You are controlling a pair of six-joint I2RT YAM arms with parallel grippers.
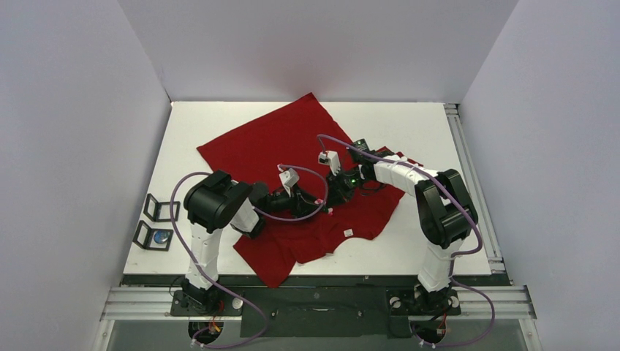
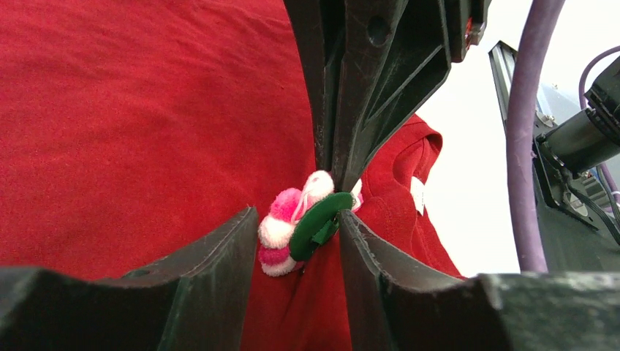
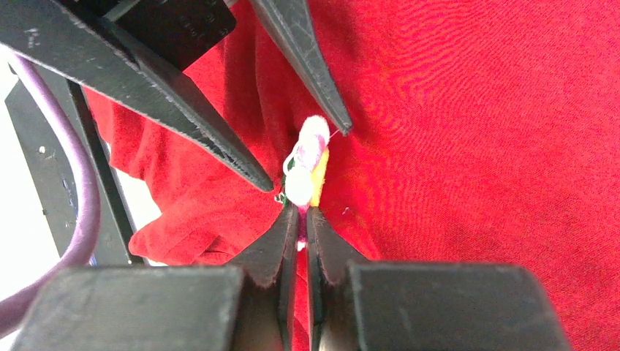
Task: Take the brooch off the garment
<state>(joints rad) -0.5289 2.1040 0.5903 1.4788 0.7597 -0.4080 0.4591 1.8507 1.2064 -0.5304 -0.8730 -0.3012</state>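
From above, my two arms meet over the middle of a dark-red shirt (image 1: 278, 139) spread on a white surface (image 1: 439, 131). In that view the arms and their cables cover both claws and the brooch shows only as small pink and white spots. A white tag (image 1: 349, 232) shows near the shirt's near edge.

My left wrist view shows the brooch (image 2: 303, 230) close up: pink and white fluffy petals on its left and a green round back on its right, standing on edge above the cloth. My left claw (image 2: 298, 217) has its fingers spread, one on each side of the brooch. The petals reach one finger and the green back meets the other. I cannot tell whether the fingers press it or only flank it. My right claw (image 2: 333, 175) comes down from the top of this view, and its tips meet at the brooch's upper edge.

My right wrist view shows what the left one cannot. The right claw's fingers are drawn almost together, with a sliver of pink caught between them and the brooch just past the tips. The yellow centre peeks out here. The green back is nearly hidden.
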